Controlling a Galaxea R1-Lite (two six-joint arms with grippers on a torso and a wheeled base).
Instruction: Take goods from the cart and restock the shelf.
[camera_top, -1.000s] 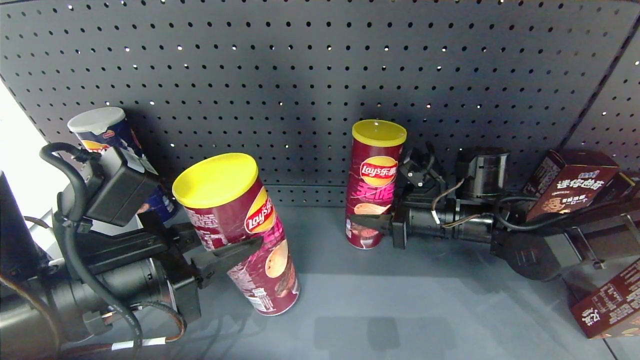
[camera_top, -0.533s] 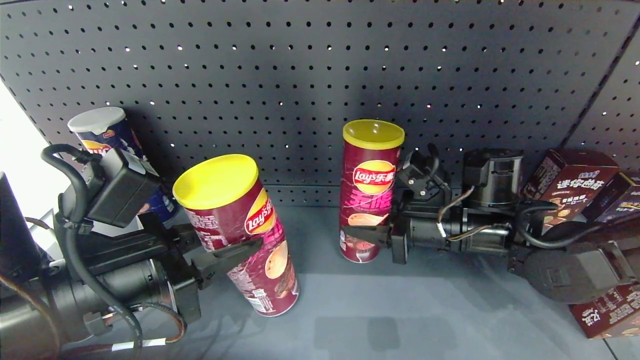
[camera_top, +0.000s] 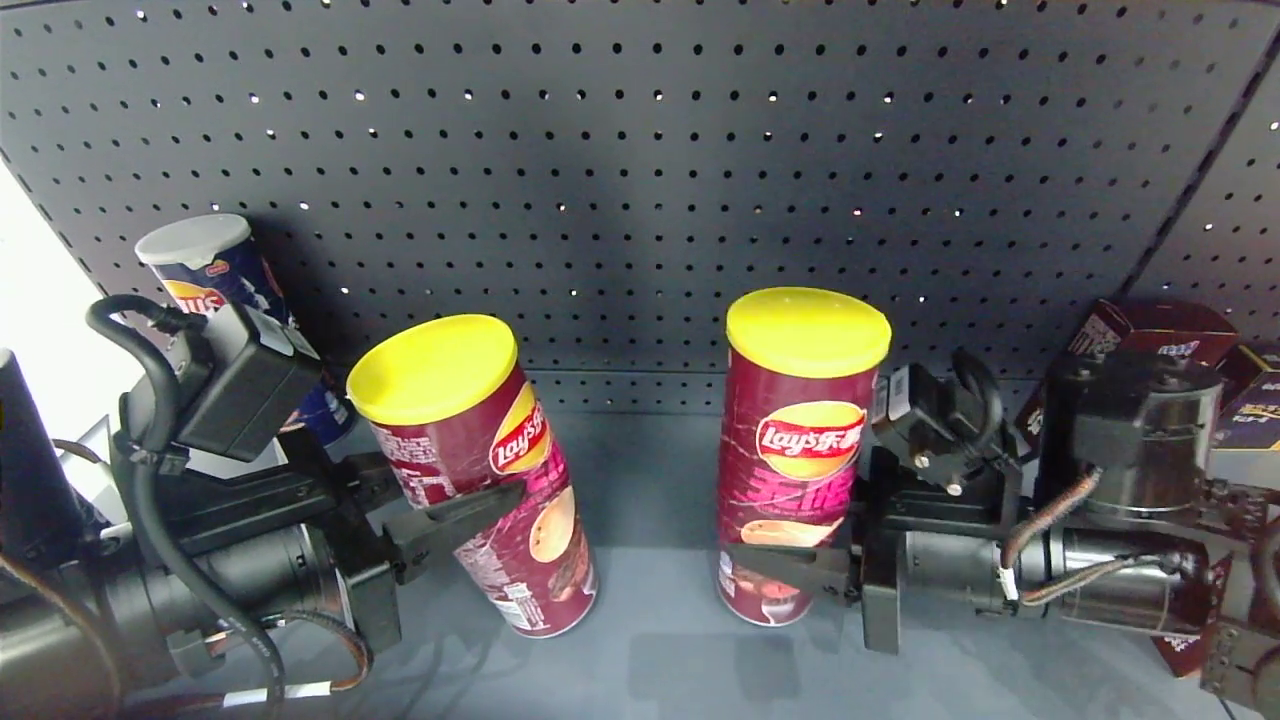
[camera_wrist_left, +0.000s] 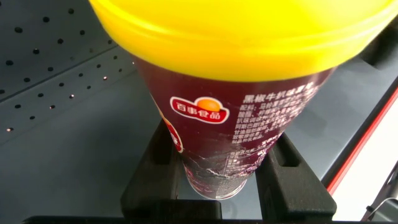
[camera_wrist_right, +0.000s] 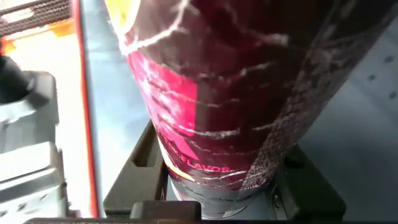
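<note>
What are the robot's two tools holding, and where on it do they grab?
The left tool grips the left chip can around its lower half; the right tool grips the right chip can near its bottom.

Head view: we look forward and down, at close range, onto the shelf (camera_top: 650, 570) and face its pegboard back wall (camera_top: 640, 130).
Left wrist view: we sit just behind the left gripper (camera_wrist_left: 221, 182) and look along its fingers, very near the left can (camera_wrist_left: 236, 124) it holds.
Right wrist view: we look the same way along the right gripper (camera_wrist_right: 224, 186), closer still to the right can (camera_wrist_right: 236, 93).
Shared with the head view: both cans, both grippers, the shelf floor.
</note>
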